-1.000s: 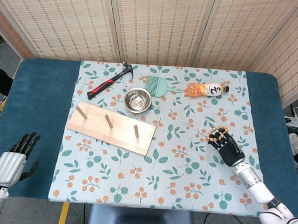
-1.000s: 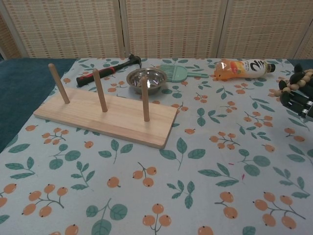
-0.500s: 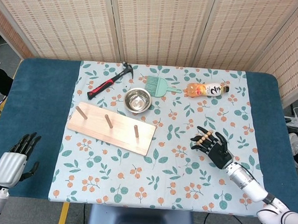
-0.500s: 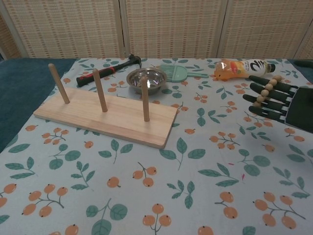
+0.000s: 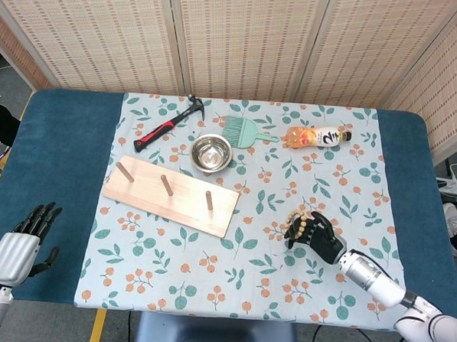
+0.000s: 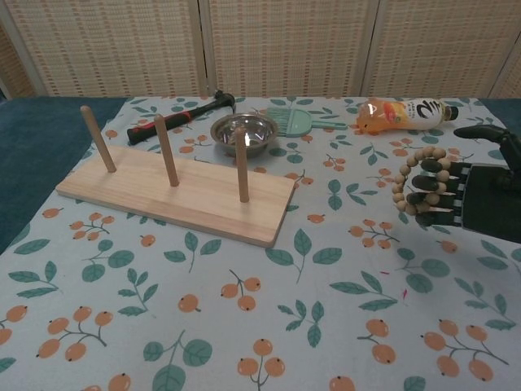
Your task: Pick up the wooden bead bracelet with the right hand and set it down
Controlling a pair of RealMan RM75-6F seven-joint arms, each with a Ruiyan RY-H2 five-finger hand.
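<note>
Right hand (image 5: 313,231) sits over the floral tablecloth (image 5: 245,287) to the right of the wooden peg board (image 5: 170,196), its fingers (image 6: 427,187) curled in around the wooden bead bracelet (image 6: 417,181) — the loop of beads is draped over the fingers and carried by them; whether it touches the cloth I cannot tell. Left hand (image 5: 19,246) hovers at the near left edge over the blue table cover (image 5: 59,177), fingers apart, holding nothing. Along the far side — hammer (image 5: 168,123), steel bowl (image 5: 211,152), green brush (image 5: 246,130), bottle (image 5: 316,136).
</note>
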